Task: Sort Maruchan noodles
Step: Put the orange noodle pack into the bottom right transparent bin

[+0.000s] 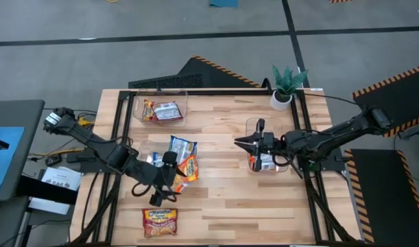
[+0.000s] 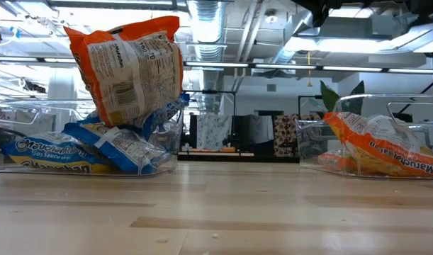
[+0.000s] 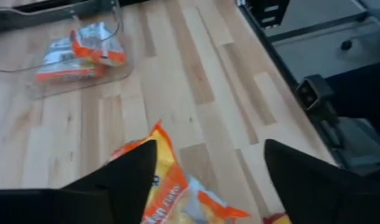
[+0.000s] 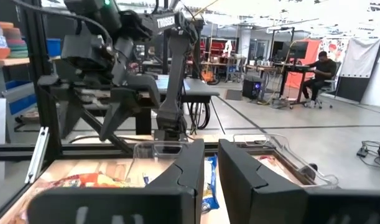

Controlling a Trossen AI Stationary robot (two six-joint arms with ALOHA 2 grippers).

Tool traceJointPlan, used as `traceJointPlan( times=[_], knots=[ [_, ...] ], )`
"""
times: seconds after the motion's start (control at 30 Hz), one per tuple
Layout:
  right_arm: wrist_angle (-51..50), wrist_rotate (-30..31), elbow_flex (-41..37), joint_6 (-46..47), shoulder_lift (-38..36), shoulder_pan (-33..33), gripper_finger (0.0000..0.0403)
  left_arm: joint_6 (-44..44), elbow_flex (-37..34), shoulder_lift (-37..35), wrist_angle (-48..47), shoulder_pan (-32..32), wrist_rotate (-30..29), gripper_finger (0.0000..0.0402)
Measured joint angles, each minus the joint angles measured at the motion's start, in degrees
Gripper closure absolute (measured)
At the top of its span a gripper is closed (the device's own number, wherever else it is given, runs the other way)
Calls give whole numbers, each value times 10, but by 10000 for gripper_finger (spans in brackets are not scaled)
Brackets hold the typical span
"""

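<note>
An orange Maruchan packet [image 2: 124,71] stands tilted, its lower end among blue-and-white packets [image 2: 96,149] in a clear bin [image 2: 166,152] at centre-left. My left gripper [image 1: 168,180] is open, its fingers above that orange packet [image 3: 171,193]. My right gripper [image 1: 238,143] is shut and empty above the right bin [image 1: 254,127], pointing toward the table's left. That bin holds orange packets [image 2: 386,152]. Another orange packet [image 1: 160,221] lies flat near the near edge. My left gripper stands open above the orange packet's upper end [image 3: 157,140], slanting down from the table's left. The packet runs behind one finger [image 3: 130,177] in the left wrist view. That finger does not touch it.
A third clear bin [image 1: 182,96] at the far left holds red and orange packets [image 1: 161,110]. A potted plant [image 1: 288,86] stands at the far right corner. A keyboard [image 1: 161,82] lies beyond the far edge. Bare wood lies in the table's middle and near right.
</note>
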Motion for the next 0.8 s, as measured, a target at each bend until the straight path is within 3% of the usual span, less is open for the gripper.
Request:
traceJointPlan(
  times=[0.2, 0.3, 0.53, 0.8],
  knots=[
    [-10, 0, 0, 0, 0, 0, 332, -20, 1, 36, 43, -24, -29, 63],
    [-15, 0, 0, 5, 0, 0, 332, -19, 13, 72, 25, -33, -47, 61],
    [-39, 0, 0, 17, 0, -3, 332, -74, 102, 127, -116, -55, -199, 60],
    [-62, 0, 0, 41, 0, -4, 332, -111, 166, 215, -136, -81, -218, 60]
  ],
)
